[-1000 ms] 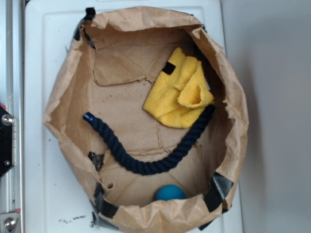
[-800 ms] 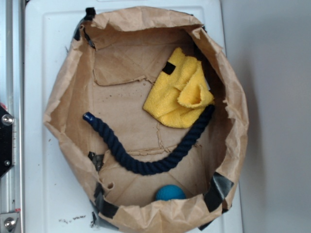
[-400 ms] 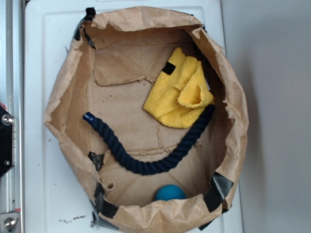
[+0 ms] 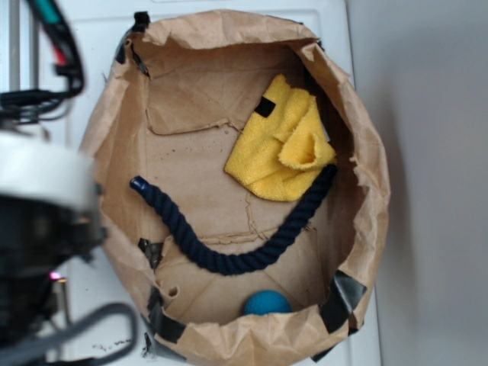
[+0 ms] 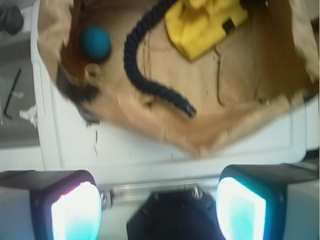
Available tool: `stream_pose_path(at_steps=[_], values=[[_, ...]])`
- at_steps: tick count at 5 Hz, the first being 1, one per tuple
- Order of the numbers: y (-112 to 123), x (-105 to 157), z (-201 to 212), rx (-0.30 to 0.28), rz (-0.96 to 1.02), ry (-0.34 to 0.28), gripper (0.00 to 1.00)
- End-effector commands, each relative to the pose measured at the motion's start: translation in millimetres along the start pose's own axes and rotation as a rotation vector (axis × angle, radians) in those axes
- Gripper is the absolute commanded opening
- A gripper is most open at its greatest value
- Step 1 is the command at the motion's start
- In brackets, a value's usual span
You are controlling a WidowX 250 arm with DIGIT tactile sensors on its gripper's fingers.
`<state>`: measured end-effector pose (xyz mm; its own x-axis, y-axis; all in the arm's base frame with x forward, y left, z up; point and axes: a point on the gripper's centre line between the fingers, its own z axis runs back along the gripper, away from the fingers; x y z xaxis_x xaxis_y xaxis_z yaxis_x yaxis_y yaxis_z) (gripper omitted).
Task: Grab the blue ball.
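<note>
The blue ball (image 4: 267, 303) lies inside a brown paper bag (image 4: 370, 160), against its near wall, below the bend of a dark navy rope (image 4: 229, 261). In the wrist view the blue ball (image 5: 95, 42) is at the upper left, far ahead of my gripper (image 5: 157, 202). The gripper is open, its lit pads (image 5: 75, 212) wide apart with nothing between them. It hovers outside the bag (image 5: 210, 142), over the white board and a metal rail (image 5: 150, 187). My blurred arm (image 4: 42, 221) fills the left edge of the exterior view.
A crumpled yellow cloth (image 4: 284, 149) lies in the bag's upper right, over one rope end. The bag stands on a white board (image 4: 69, 69); its raised, taped rim surrounds everything inside. In the wrist view, a black hex key (image 5: 12, 92) lies at the far left.
My arm has swung into the exterior view from the left, where only a metal rail and black bracket showed before. The ball, rope, cloth and bag have not moved.
</note>
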<state>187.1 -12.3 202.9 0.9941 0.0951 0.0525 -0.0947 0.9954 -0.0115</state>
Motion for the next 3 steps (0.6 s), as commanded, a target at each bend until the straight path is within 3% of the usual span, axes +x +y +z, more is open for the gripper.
stream_pose_path(at_steps=[1, 2, 3], values=[[24, 74, 4, -0.017, -0.165, -0.13, 1.0], [23, 89, -14, 0.01, -0.42, -0.132, 1.0], [23, 89, -14, 0.01, -0.42, -0.132, 1.0]])
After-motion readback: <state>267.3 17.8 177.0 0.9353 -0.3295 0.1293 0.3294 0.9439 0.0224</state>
